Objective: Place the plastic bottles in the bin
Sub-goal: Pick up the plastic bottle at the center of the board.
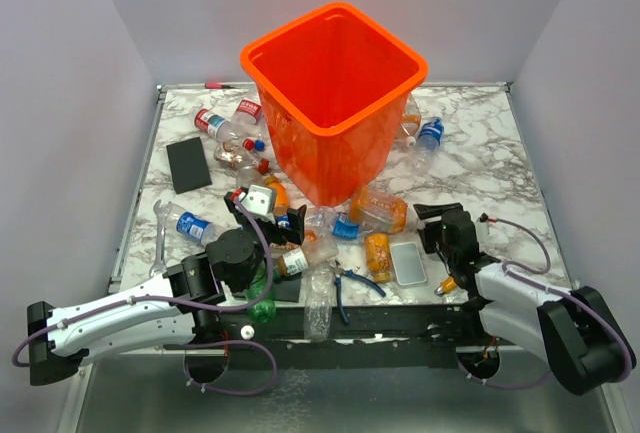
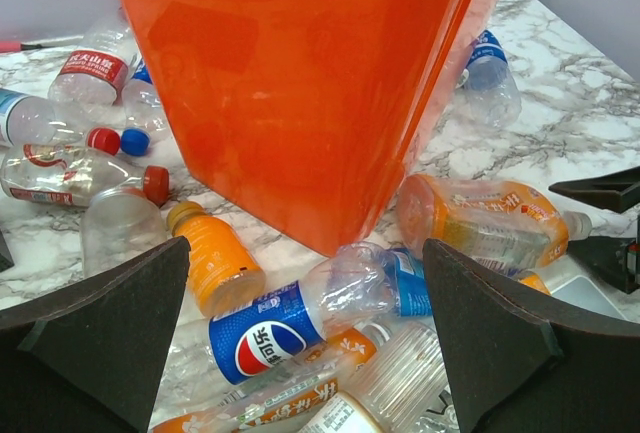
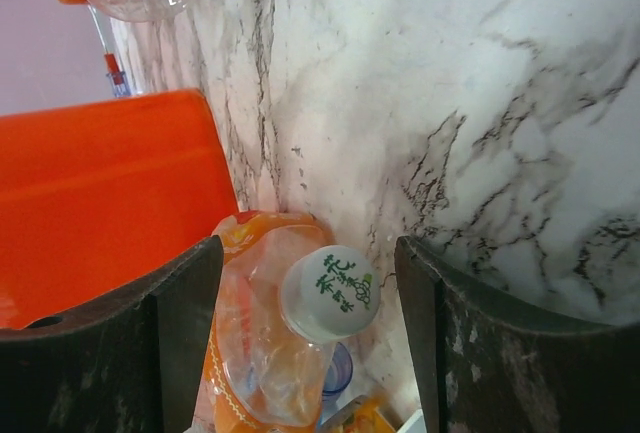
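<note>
Top external view shows you nothing inside the large bright orange square plastic bin [image 1: 338,78], the small clear plastic bottles [image 1: 378,210] strewn round its foot, left gripper [image 2: 305,253] wide, right gripper [image 3: 308,253] part-open astride a white-capped bottle [image 3: 262,353] there.

We see a marble table [image 1: 490,153] bearing the orange bin [image 1: 330,143]. Left, right and on the near side of the bin lie scattered plastic bottles [image 1: 380,211]; a black pad [image 1: 188,164] lies to its left.
</note>
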Tool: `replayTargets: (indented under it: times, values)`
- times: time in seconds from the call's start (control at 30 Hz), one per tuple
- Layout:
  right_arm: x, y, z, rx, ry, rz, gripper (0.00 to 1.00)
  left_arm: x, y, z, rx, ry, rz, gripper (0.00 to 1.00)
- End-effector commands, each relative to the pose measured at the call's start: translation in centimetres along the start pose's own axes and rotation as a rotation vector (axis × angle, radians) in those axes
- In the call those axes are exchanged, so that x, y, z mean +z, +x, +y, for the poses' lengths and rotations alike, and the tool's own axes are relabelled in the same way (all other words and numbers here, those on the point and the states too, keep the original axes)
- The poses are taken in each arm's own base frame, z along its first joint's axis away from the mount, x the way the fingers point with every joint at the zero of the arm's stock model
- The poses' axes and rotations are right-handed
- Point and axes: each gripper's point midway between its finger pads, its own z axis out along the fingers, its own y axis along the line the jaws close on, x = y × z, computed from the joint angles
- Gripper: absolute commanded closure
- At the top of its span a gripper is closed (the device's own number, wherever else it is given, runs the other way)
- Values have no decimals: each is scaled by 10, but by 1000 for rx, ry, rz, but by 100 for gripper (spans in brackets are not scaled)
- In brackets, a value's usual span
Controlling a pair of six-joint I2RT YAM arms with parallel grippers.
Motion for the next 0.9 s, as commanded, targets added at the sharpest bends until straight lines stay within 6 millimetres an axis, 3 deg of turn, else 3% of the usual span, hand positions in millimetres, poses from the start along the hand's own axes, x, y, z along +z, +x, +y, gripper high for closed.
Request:
replayTargets:
  times: [0.0,0.1,0.33,0.5,0.6,0.7,0.8,0.87]
  values:
    - [3,11,22,28,-67,62,27,-2,-10,0,-19,-1,-14,1]
    - [4,14,23,25,-67,73,32,-2,-10,1,-17,-4,-14,1]
    - [-2,6,26,6,-84,42,64,-1,-9,1,-14,-8,-13,1]
    - [-21,-15,49,-70,-135,-37,73,-2,-17,8,-18,-46,-32,1]
    - [-48,-32,79,-216,-186,-90,82,-5,-35,13,-38,-60,-68,1]
    - [-90,-45,123,-412,-280,-115,99,-9,-61,12,-73,-44,-122,1]
    - [-130,-46,163,-626,-386,-84,99,-14,-91,9,-111,-7,-183,1]
    - [-147,-39,175,-748,-408,-16,99,-18,-111,-1,-134,53,-214,1]
